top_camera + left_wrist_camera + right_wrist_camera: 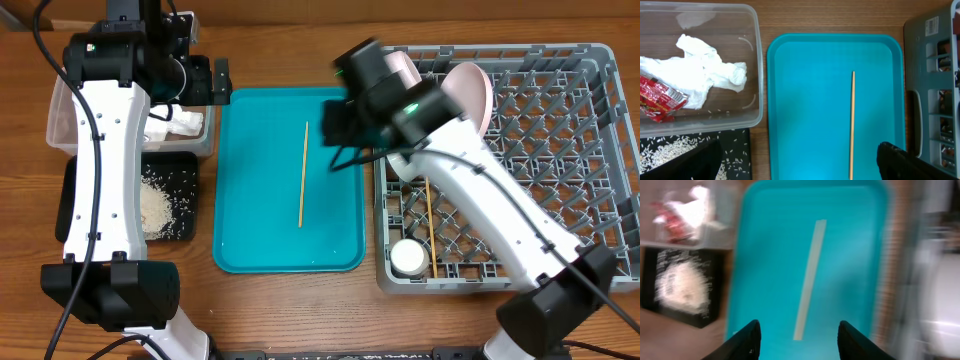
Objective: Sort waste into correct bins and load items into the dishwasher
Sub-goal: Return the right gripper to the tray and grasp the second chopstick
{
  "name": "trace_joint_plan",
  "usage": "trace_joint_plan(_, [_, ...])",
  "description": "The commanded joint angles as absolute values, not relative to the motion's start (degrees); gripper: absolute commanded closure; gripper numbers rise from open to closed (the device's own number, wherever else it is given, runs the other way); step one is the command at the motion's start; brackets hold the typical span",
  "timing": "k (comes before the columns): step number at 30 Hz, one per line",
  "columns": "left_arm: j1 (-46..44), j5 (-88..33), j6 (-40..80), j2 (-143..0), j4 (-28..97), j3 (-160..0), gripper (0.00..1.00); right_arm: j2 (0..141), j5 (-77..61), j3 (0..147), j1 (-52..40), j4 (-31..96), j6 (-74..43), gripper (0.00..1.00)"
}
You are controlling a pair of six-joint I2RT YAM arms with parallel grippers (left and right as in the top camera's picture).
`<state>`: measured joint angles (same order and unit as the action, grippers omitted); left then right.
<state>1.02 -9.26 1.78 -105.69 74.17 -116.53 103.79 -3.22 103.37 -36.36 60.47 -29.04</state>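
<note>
Fingers (pixel 747 341) of R gripper (pixel 799 330) half open, empty — over chopstick (pixel 810 275) on teal tray (pixel 765 255), L gripper (pixel 795 162) wide.

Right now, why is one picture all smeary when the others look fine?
Right wrist view: everything is smeared, probably motion blur; the chopstick looks like a fat pale band and the rice turns into streaks. Left wrist view: sharp, the napkin shows its folds clearly. Overhead view: crisp, except for the blurry upper end of the right arm.
</note>
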Motion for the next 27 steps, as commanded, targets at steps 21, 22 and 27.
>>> trace_joint_plan(21, [1.21,-9.69,2.15,-106.02,74.15,-117.49,0.00,129.99,-1.58,100.66,-43.11,53.15,-42.59,0.65])
trace_joint_plan(22, [1.21,-9.69,2.15,-106.02,74.15,-117.47,0.00,130.28,-1.54,100.66,-43.11,53.17,-42.96,0.65])
trace_joint_plan(27, [1.21,-9.69,2.15,-106.02,74.15,-117.47,0.00,131.83,-1.58,100.66,-43.07,52.75,-43.79,0.65])
